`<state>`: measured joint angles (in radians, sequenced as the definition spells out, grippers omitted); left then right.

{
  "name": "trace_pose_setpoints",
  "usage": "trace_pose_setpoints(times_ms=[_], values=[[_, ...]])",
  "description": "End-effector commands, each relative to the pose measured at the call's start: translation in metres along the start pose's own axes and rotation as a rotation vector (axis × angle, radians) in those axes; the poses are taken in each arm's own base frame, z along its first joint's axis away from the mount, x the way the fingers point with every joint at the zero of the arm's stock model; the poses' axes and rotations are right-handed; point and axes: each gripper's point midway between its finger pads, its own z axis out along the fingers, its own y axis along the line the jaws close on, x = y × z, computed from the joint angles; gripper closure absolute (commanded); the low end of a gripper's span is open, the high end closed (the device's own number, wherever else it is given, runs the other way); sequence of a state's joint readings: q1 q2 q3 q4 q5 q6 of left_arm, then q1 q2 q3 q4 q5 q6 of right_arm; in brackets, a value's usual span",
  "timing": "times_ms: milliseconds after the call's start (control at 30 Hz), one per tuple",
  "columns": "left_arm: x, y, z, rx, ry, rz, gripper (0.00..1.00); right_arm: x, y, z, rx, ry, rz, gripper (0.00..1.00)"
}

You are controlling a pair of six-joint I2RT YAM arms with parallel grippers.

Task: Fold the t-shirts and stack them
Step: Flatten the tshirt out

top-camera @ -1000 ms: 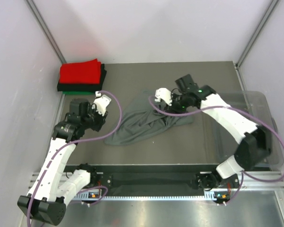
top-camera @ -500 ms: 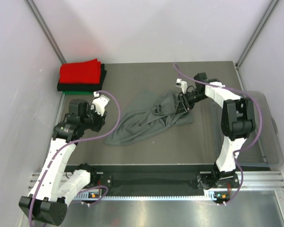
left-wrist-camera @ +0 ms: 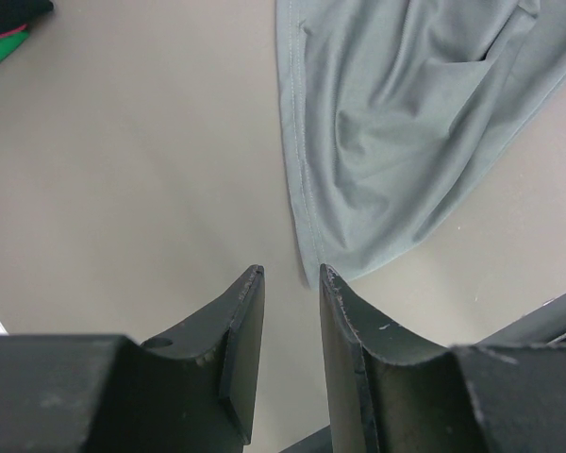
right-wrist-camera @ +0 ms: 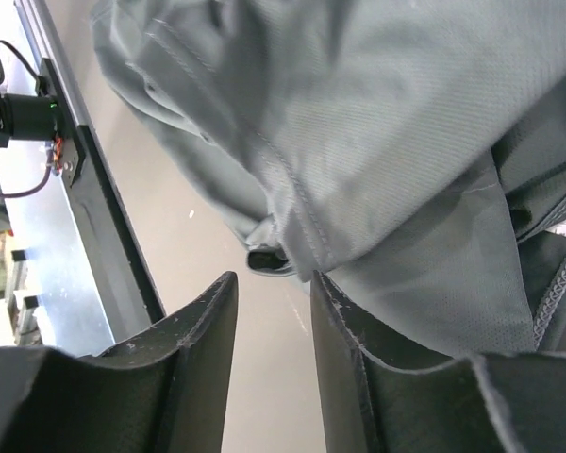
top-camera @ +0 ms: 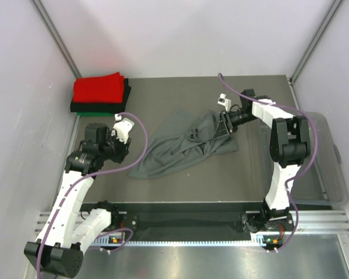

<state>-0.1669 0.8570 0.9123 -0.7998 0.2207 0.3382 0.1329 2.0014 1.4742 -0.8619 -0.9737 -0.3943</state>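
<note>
A dark grey t-shirt (top-camera: 183,145) lies crumpled in the middle of the table, also seen in the left wrist view (left-wrist-camera: 396,123) and the right wrist view (right-wrist-camera: 358,113). Folded t-shirts form a stack (top-camera: 99,93) at the back left, red on top of black and green. My right gripper (top-camera: 224,129) is at the grey shirt's right edge. Its jaws are open (right-wrist-camera: 274,276), with bare table between them and a cloth hem just past the tips. My left gripper (top-camera: 123,152) is open (left-wrist-camera: 291,272), just short of the shirt's lower left corner, holding nothing.
A clear plastic bin (top-camera: 331,174) stands at the right edge of the table, beside the right arm. A black rail (top-camera: 186,221) runs along the near edge. Pale walls close in the left, back and right sides.
My right gripper has turned and come down near the shirt's right edge, with the arm folding back. The cloth there looks the same. The left arm has not moved.
</note>
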Motion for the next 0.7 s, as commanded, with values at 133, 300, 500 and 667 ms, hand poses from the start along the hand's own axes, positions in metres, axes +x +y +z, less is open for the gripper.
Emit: trace_pose_setpoints(times_ms=[133,300,500,667], values=[[-0.015,0.001,-0.003,-0.002,-0.074,0.002,0.64,-0.011,-0.006,-0.004,-0.010,-0.020,0.005,0.61],[-0.016,0.001,-0.003,-0.001,-0.076,0.001,0.64,-0.010,-0.011,-0.002,-0.008,-0.014,0.023,0.59],[-0.015,0.001,-0.004,-0.002,-0.074,0.003,0.64,-0.009,-0.014,0.001,-0.022,-0.012,0.041,0.59],[-0.016,0.002,-0.004,-0.004,-0.077,0.001,0.64,-0.009,-0.016,0.003,-0.027,-0.011,0.051,0.60]])
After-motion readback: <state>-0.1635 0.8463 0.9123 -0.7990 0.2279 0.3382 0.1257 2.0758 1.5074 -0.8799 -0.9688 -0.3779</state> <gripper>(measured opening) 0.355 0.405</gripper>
